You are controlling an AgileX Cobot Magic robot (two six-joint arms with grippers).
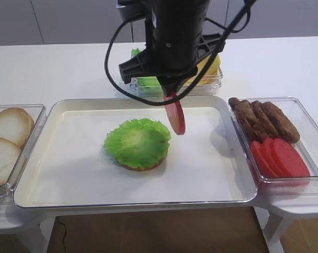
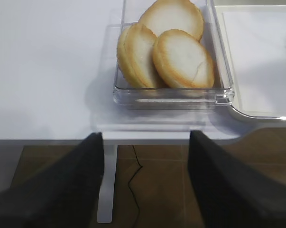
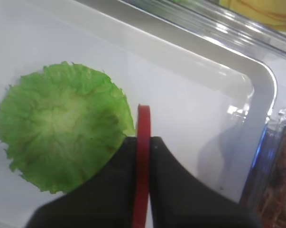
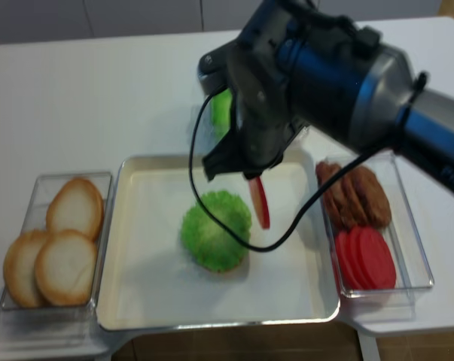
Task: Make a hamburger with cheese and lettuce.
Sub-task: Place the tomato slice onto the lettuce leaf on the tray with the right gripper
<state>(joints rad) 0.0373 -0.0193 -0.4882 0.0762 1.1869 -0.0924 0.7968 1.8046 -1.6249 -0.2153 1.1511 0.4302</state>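
Note:
The hamburger is a tan bun base with a ruffled green lettuce leaf on top, lying in the middle of the white tray. My right gripper is shut on a red tomato slice, which hangs on edge above the tray just right of the lettuce leaf and apart from it. Yellow cheese lies in a clear box behind the tray, mostly hidden by the arm. My left gripper stands open and empty off the table's front edge, near the bun box.
Pale bun halves fill a clear box left of the tray. A clear box on the right holds brown patties and several tomato slices. More green leaves lie in the back box beside the cheese.

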